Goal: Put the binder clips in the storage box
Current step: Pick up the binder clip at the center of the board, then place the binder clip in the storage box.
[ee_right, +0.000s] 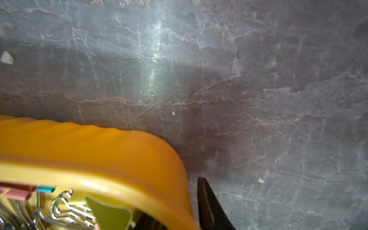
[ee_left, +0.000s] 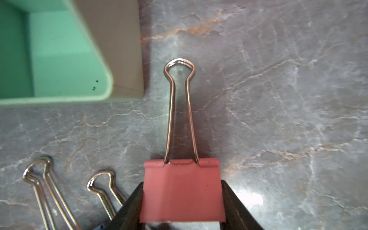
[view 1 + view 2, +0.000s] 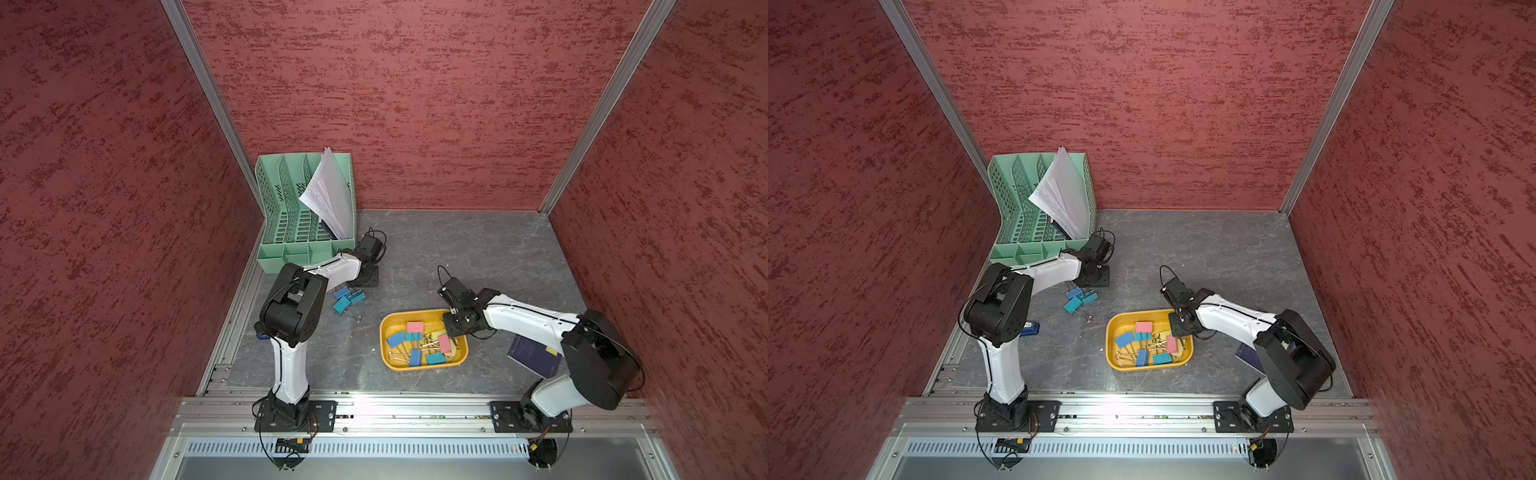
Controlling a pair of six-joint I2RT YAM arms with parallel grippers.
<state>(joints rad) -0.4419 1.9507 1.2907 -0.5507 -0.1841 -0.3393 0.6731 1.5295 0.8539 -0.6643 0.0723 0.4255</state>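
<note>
The left tool [image 2: 182, 182] has its two black fingers [image 2: 131, 207] set against opposite sides of a pink clip [image 2: 182, 199], gripping its body. The clip's wire handles [image 2: 180, 111] lie together and point straight away from the tool. Whether the clip rests on the worktop [image 2: 278, 99] or hangs just above it, I cannot tell. It is just beside a front corner of the green organizer [image 2: 69, 59]. In both top views it is hidden under the left wrist.

Near it, a small bunch of loose clips [image 3: 347, 299], blue and teal, lies on the worktop with the clips touching one another. They sit between the left arm and the box [image 3: 390, 324] and are apart from it. Two of their handles [image 2: 39, 189] show in the left wrist view.

The box sits on the worktop in front of the right arm. In it lie the stored clips [image 3: 415, 357], which are pink, blue, teal and yellow, with their handles tangled in the middle.

The right tool [image 1: 175, 199] is nearly closed over the box's wall [image 1: 119, 151] at the far corner on the right arm's side. One finger [image 1: 207, 203] is outside and one inside, and the wall is pinched between them.

Papers [image 3: 328, 195] lean in the organizer's rightmost slot. A dark blue book [image 3: 530, 357] lies under the right arm, near the box but not touching it.
</note>
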